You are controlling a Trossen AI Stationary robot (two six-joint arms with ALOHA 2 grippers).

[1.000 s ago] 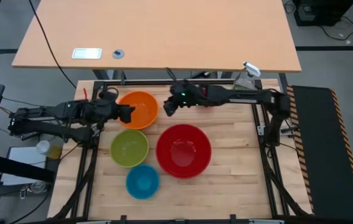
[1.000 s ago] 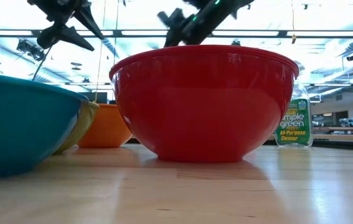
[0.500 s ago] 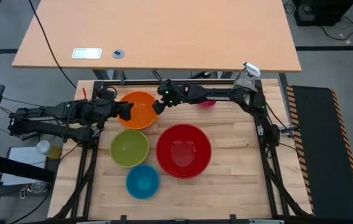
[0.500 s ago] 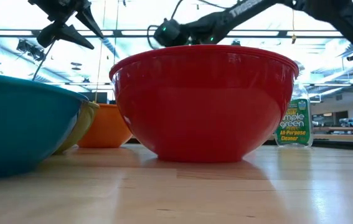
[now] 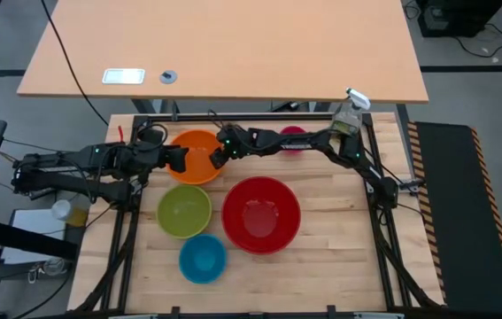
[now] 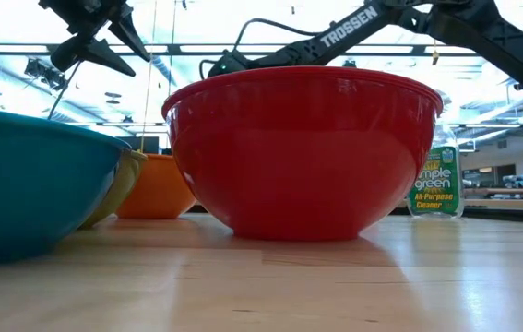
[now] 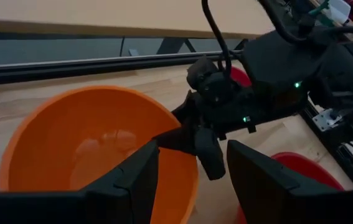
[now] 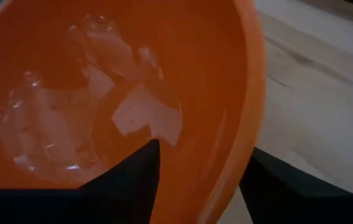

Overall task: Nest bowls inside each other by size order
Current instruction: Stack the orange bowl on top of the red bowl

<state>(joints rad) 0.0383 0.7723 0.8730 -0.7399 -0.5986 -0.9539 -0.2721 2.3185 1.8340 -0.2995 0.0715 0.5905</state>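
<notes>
The orange bowl (image 5: 196, 156) stands on its base at the table's far left. My right gripper (image 5: 216, 158) is open at its right rim; in the right wrist view one finger (image 8: 136, 177) is inside the bowl and one (image 8: 282, 183) outside, with the rim (image 8: 241, 143) between them and a gap on each side. My left gripper (image 5: 182, 159) is open and empty above the bowl's left part (image 7: 70, 143). The red bowl (image 5: 261, 213), the lime green bowl (image 5: 184, 210), the blue bowl (image 5: 203, 258) and the magenta bowl (image 5: 293, 138) stand apart on the table.
A clear spray bottle (image 5: 348, 113) with a green label stands at the far right corner. In the low view the red bowl (image 6: 303, 152) hides my right gripper's fingers. The black frame rail (image 5: 251, 118) runs along the far edge, close behind the orange bowl.
My right gripper has gone toward the table's left edge and down, from beyond the red bowl to the orange bowl's right rim, which now lies between its fingers. The bowls have stayed where they were.
</notes>
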